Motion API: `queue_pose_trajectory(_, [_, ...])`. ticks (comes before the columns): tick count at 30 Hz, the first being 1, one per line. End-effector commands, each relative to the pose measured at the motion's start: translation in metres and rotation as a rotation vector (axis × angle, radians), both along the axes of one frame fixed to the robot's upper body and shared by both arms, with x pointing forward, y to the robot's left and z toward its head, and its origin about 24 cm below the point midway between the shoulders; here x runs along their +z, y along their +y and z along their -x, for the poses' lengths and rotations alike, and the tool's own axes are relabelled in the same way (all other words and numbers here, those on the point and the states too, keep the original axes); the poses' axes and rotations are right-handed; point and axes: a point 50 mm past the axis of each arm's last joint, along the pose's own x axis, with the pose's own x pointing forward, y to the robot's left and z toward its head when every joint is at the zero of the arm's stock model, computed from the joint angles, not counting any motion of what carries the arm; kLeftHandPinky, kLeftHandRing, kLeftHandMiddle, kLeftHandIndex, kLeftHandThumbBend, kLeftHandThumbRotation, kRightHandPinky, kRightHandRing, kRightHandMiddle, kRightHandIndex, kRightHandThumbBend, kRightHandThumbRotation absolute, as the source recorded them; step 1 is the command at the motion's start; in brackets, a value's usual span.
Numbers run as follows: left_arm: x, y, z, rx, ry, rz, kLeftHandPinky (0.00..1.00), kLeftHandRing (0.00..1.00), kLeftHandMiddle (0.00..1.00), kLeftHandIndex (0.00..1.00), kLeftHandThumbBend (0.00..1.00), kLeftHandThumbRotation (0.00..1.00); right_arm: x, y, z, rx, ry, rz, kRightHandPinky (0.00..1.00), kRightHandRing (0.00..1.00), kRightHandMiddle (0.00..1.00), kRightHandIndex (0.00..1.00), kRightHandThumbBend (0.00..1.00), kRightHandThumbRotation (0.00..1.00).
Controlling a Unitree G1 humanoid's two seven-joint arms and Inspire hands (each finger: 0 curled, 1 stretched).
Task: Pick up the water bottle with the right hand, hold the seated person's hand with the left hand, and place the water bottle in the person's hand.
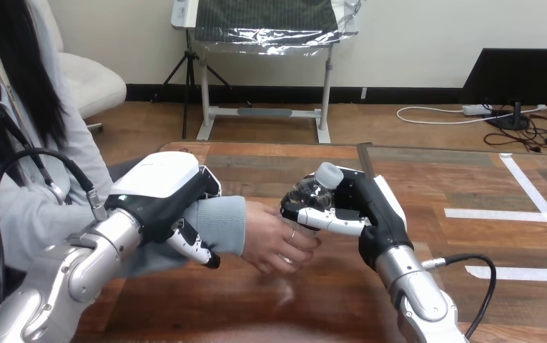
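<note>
Noted right hand curled round tilted water bottle, person's hand also gripping it. Noted left hand curled round person's forearm above table.

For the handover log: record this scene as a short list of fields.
left hand: on the person's sleeved wrist, fingers curled round it
right hand: fingers curled round the water bottle
water bottle: tilted, white cap uppermost, above the table
person's hand: at the bottle's lower part, touching it
handover: right hand and person's hand both on the bottle; not yet released
</note>
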Motion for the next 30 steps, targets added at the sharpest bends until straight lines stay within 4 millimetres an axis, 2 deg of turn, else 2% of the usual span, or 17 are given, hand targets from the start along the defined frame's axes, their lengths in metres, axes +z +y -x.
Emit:
queue_pose_trajectory(1, [0.0536,-0.0140,-0.0199,-0.049,-0.219,0.086,0.19,0.24,0.31,0.32,0.83,0.00,0.0515,0.0227,-0.0300,0.059,-0.182,-0.023,0.32,0.40,0.47,0.46,0.81,0.00])
queue_pose_trajectory(14, [0.0519,-0.0120,-0.0195,-0.039,-0.193,0.072,0.20,0.27,0.34,0.34,0.84,0.00,0.0528,0.0192,-0.0321,0.055,-0.182,-0.005,0.34,0.40,0.48,0.48,0.82,0.00])
queue_pose_trajectory(20, [0.0519,-0.0109,-0.0197,-0.042,-0.195,0.058,0.24,0.30,0.38,0.39,0.87,0.00,0.0533,0.0182,-0.0329,0.054,-0.187,0.026,0.39,0.47,0.54,0.52,0.84,0.00])
queue_pose_trajectory(26, [0.0528,-0.0099,-0.0187,-0.034,-0.189,0.044,0.35,0.40,0.47,0.50,0.91,0.06,0.0536,0.0166,-0.0341,0.049,-0.183,0.044,0.50,0.57,0.62,0.62,0.87,0.01])
queue_pose_trajectory(30, [0.0529,-0.0087,-0.0182,-0.029,-0.184,0.045,0.45,0.50,0.56,0.60,0.96,0.13,0.0537,0.0160,-0.0347,0.047,-0.183,0.056,0.60,0.64,0.68,0.68,0.88,0.06])
